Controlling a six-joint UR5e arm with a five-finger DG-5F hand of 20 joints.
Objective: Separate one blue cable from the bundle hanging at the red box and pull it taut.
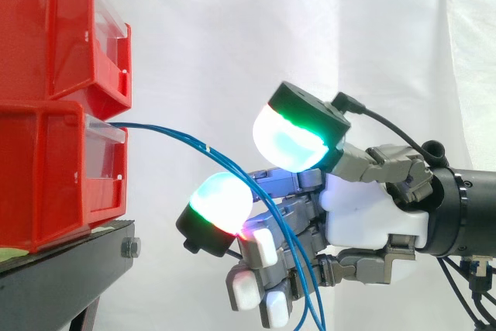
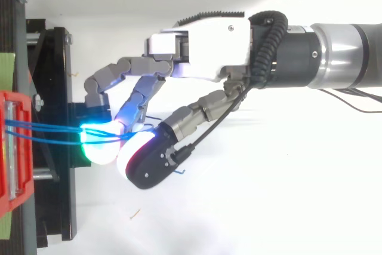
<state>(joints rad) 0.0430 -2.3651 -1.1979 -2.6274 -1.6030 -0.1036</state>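
A few thin blue cables leave the front of the lower red bin and arc right and down through my hand. They pass between a large green-white fingertip pad above and a cyan-white one below, then run down across the curled lower fingers. From above, the cables stretch from the red bin to the glowing pads, where the hand closes on them. How many cables are held cannot be told.
A second red bin is stacked on the lower one. Both rest on a black stand with a bolt at its edge. A white curtain hangs behind. The arm enters from the right.
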